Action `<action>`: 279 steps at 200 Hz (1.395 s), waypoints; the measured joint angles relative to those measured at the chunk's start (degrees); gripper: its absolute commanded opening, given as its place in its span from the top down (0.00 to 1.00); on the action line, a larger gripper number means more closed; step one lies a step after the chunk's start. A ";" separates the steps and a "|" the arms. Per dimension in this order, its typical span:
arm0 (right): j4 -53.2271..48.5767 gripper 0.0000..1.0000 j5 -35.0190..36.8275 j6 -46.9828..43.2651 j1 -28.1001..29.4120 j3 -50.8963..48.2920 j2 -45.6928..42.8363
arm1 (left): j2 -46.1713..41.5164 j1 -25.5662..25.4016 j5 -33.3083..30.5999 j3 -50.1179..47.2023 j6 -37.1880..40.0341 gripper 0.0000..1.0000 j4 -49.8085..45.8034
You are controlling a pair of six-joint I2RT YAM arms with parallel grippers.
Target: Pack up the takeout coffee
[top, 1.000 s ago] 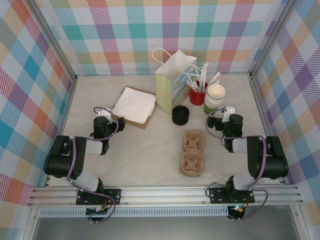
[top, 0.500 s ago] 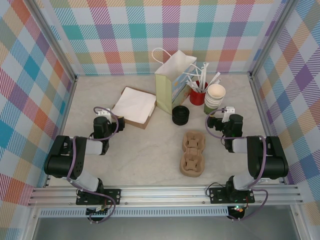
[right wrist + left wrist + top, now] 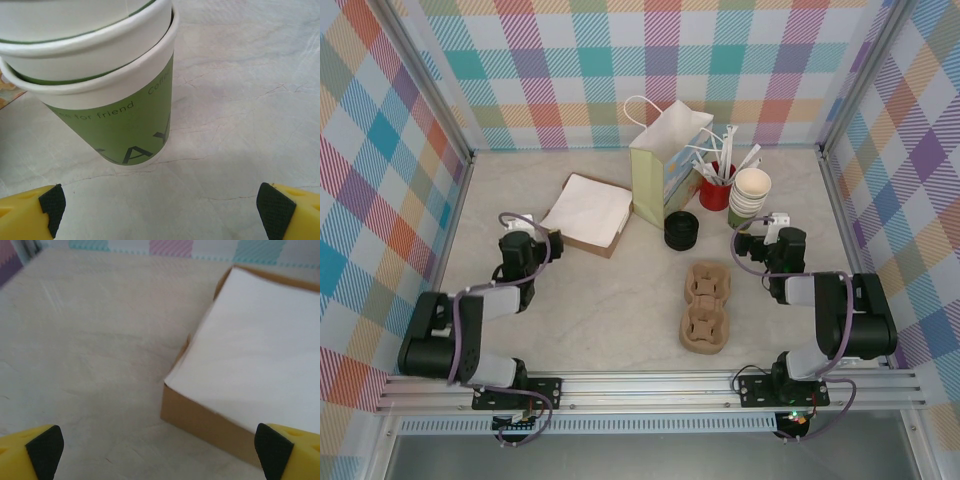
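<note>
Both spread wide: left fingers (image 3: 42, 445), right fingers (image 3: 30, 207) | coffee cups (image 3: 117, 117) stacked upright

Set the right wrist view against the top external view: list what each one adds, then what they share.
Right wrist view: the printed lettering on the stacked coffee cups, and the right tool's open black-padded fingertips, short of the cups. Top external view: the white paper bag, red cup of straws, brown cup carrier and white-topped brown box. Shared: the stacked coffee cups standing upright on the pale table.
</note>
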 measured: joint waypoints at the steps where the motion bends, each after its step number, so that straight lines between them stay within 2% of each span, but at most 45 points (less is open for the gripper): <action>1: -0.26 0.00 0.02 0.00 -0.02 0.07 -0.17 | -0.63 0.00 -0.15 0.00 -0.04 0.00 -0.31; 37: -10.45 0.00 0.87 1.14 -0.04 2.29 -11.04 | -11.56 0.02 -0.28 5.99 -2.03 0.00 -13.14; 69: -27.50 0.00 0.76 4.96 -0.04 9.77 -21.79 | -13.73 0.02 2.40 15.80 -6.86 0.01 -28.81; 117: -58.40 0.00 -4.07 14.14 -0.04 24.28 -30.53 | -13.81 -1.40 13.90 23.54 -12.61 0.06 -44.98; 141: -70.97 0.00 -10.14 19.08 -0.02 27.12 -33.14 | -13.77 -6.78 20.28 25.00 -14.73 0.08 -49.86; 172: -83.93 0.00 -15.45 22.97 0.09 26.88 -37.24 | -10.84 -15.87 27.08 26.47 -18.14 0.08 -51.67; 208: -91.91 0.00 -18.25 25.14 0.09 23.02 -43.39 | -3.37 -25.27 29.14 27.28 -22.43 0.08 -48.59; 236: -95.14 0.00 -19.76 26.53 0.09 19.93 -45.05 | 3.98 -28.20 28.87 28.24 -25.29 0.08 -45.13; 279: -96.00 0.00 -20.17 26.82 0.09 19.15 -44.74 | 12.63 -28.61 26.21 31.36 -27.23 0.08 -40.33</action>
